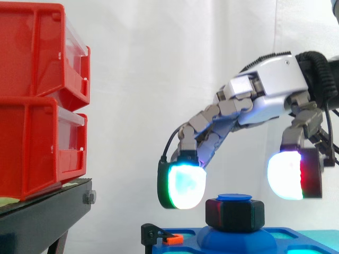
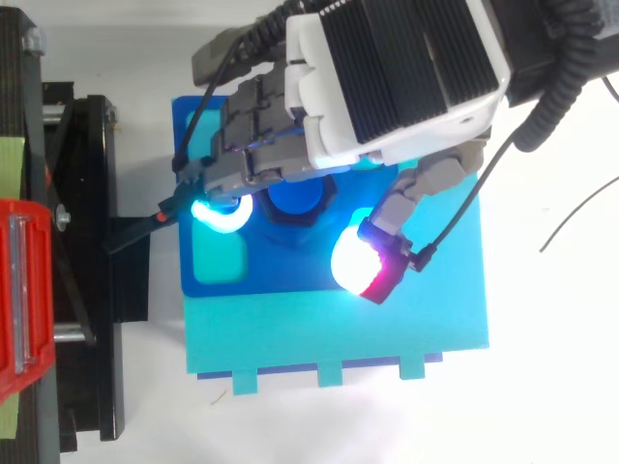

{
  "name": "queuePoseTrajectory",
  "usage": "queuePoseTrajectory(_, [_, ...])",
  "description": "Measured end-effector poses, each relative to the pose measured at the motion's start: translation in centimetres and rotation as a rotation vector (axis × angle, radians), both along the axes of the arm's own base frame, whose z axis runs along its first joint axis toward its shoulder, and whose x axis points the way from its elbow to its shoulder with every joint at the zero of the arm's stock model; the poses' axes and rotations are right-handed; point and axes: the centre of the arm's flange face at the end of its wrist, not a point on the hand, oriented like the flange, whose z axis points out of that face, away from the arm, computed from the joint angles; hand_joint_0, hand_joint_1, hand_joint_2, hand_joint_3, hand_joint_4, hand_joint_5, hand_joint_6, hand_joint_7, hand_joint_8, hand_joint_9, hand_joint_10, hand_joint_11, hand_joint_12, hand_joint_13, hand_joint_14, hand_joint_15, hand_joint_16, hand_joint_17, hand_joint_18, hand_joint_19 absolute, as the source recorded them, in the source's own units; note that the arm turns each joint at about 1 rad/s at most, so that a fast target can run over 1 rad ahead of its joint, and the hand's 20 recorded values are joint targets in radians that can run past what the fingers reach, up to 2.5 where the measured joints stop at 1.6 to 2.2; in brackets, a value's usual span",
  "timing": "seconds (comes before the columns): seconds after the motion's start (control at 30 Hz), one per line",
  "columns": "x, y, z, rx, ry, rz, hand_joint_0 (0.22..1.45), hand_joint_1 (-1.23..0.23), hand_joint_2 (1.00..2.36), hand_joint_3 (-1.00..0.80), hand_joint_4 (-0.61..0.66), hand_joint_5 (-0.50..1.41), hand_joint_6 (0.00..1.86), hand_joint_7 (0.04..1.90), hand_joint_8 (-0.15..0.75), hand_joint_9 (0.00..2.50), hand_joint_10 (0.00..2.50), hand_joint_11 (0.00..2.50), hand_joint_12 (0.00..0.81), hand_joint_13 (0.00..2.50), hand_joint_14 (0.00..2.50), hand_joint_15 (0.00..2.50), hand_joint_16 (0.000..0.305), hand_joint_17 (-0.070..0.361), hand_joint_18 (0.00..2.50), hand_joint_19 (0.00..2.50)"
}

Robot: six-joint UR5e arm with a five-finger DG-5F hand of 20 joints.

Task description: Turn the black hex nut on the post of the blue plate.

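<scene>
Where the hand (image 1: 270, 87) hangs: over the black hex nut (image 1: 235, 214), pads (image 1: 185, 185) flanking it.
Grip: open, holding nothing.
Post (image 1: 234, 198): on blue plate (image 2: 280, 273).

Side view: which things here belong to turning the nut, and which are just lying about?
For the job: black nut; post; blue plate; robot hand, open, its fingers on either side of the nut.
Lying about: red bins; black stand; orange clip at the plate's edge.
</scene>
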Motion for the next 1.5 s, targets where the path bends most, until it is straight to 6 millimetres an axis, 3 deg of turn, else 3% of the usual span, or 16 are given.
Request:
queuePoseTrajectory(0.27, [0.0, 0.6, 1.0, -0.001, -0.005, 0.010, 0.31, -0.54, 1.00, -0.50, 0.22, -0.19, 0.50, 0.81, 0.259, 0.59, 0.01, 0.21, 0.356, 0.67, 0.01, 0.34, 0.042, 0.094, 0.19, 0.39])
queuePoseTrajectory(0.53, [-2.0, 0.5, 4.5, -0.007, 0.004, -0.019, 0.33, -0.51, 1.00, -0.50, 0.22, -0.19, 0.50, 0.81, 0.254, 0.58, 0.01, 0.21, 0.342, 0.66, 0.01, 0.35, 0.040, 0.090, 0.17, 0.39])
queuePoseTrajectory(0.83, [-6.2, 0.1, 7.0, 0.014, 0.036, -0.116, 0.34, -0.50, 1.00, -0.50, 0.22, -0.19, 0.50, 0.81, 0.253, 0.58, 0.01, 0.21, 0.340, 0.65, 0.01, 0.34, 0.039, 0.089, 0.17, 0.39])
queuePoseTrajectory(1.17, [-12.0, 0.5, 12.4, 0.190, -0.129, -0.305, 0.35, -0.49, 1.00, -0.50, 0.21, -0.19, 0.50, 0.81, 0.252, 0.58, 0.01, 0.22, 0.337, 0.65, 0.01, 0.35, 0.038, 0.086, 0.16, 0.39])
queuePoseTrajectory(1.23, [-12.8, 0.7, 12.2, 0.234, -0.139, -0.337, 0.35, -0.49, 1.00, -0.50, 0.21, -0.19, 0.50, 0.81, 0.249, 0.58, 0.01, 0.22, 0.337, 0.65, 0.01, 0.34, 0.038, 0.086, 0.16, 0.39])
queuePoseTrajectory(1.4, [-14.6, 0.9, 8.9, 0.347, -0.065, -0.432, 0.36, -0.48, 1.00, -0.50, 0.20, -0.19, 0.50, 0.81, 0.246, 0.58, 0.01, 0.22, 0.335, 0.65, 0.01, 0.34, 0.037, 0.084, 0.16, 0.39])
queuePoseTrajectory(1.5, [-15.1, 1.0, 8.0, 0.415, -0.027, -0.477, 0.36, -0.48, 1.00, -0.50, 0.20, -0.19, 0.50, 0.81, 0.245, 0.57, 0.01, 0.22, 0.333, 0.64, 0.01, 0.35, 0.037, 0.083, 0.16, 0.39])
